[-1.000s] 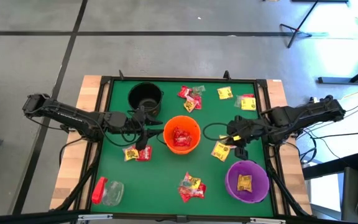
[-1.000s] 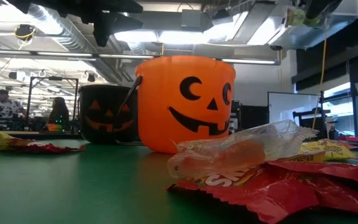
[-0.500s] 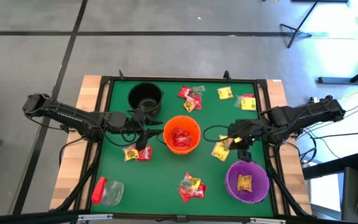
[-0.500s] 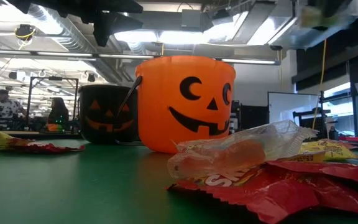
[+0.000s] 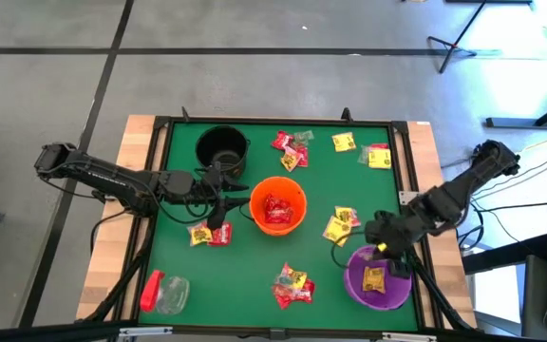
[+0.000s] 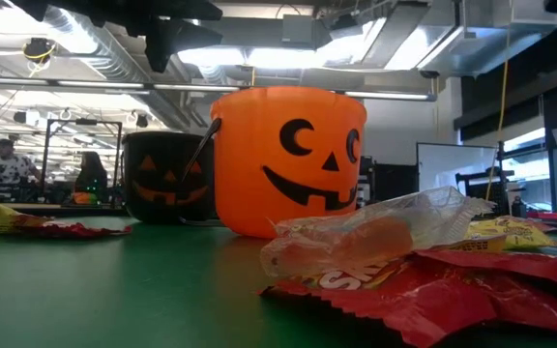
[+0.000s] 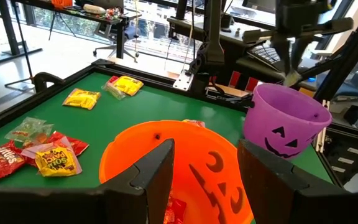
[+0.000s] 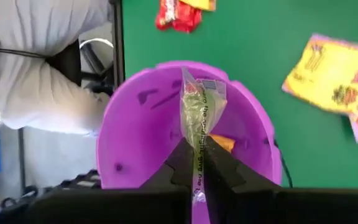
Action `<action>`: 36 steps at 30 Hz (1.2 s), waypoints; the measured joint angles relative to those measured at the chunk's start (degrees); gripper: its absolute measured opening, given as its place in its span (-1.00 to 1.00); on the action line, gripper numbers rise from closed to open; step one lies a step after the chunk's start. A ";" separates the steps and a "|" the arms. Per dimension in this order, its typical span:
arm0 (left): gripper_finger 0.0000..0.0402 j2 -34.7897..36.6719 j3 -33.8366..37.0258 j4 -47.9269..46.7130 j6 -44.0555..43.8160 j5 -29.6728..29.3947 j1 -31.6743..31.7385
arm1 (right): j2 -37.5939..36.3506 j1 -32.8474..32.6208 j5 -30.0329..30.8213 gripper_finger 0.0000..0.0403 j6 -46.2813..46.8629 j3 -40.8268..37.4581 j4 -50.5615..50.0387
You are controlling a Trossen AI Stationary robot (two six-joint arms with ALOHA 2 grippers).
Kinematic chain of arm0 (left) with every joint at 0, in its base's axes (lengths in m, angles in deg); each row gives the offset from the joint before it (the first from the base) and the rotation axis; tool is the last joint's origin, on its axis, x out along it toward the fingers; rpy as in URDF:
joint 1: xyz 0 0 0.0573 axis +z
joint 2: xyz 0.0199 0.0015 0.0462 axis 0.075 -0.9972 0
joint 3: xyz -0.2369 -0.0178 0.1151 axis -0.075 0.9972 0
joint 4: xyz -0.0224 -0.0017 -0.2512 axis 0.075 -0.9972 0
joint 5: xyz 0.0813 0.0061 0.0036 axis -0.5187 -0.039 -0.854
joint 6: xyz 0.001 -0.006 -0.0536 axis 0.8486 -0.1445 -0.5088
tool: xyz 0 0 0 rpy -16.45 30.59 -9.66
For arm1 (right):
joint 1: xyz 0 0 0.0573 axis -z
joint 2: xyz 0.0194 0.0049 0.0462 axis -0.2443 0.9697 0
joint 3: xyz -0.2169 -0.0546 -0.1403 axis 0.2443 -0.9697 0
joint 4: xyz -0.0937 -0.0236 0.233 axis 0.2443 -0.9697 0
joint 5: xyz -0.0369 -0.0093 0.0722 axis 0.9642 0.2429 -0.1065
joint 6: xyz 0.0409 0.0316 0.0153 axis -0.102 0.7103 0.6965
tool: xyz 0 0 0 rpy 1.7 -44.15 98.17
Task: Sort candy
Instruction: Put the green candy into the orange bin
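Right gripper (image 8: 194, 163), pinched on a greenish candy packet (image 8: 199, 112), hangs over the purple bucket (image 8: 135, 118); the drop looks next, needing only the fingers let go.

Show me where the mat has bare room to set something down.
Bare green mat: between the clear jar and the middle candy pile, in front of the orange bucket. Crowded: far edge candy; near the purple bucket, the right gripper holds a packet.

Crinkly wrapped candy (image 5: 292, 284) lies in red-and-yellow clusters around the orange bucket (image 5: 277, 205); one greenish packet (image 8: 199, 115) hangs edge-on over the purple bucket (image 8: 135, 130).
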 joint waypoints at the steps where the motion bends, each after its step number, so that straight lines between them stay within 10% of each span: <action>1: -0.17 0.00 0.00 0.00 0.00 -0.01 -0.01 | 0.14 -0.14 0.18 -0.93 -0.06 0.06 1.05; 10: -0.17 0.00 0.00 0.42 -1.18 0.00 0.00 | 4.37 17.23 15.38 -0.93 -11.06 12.18 7.35; 17: -0.17 0.00 0.00 0.22 -1.55 0.00 -0.73 | 15.41 31.51 5.60 -0.93 -15.86 12.13 6.29; 36: -0.17 0.00 0.00 -0.02 -2.71 -0.56 -2.05 | 16.84 30.96 2.68 -0.93 -20.46 12.20 18.37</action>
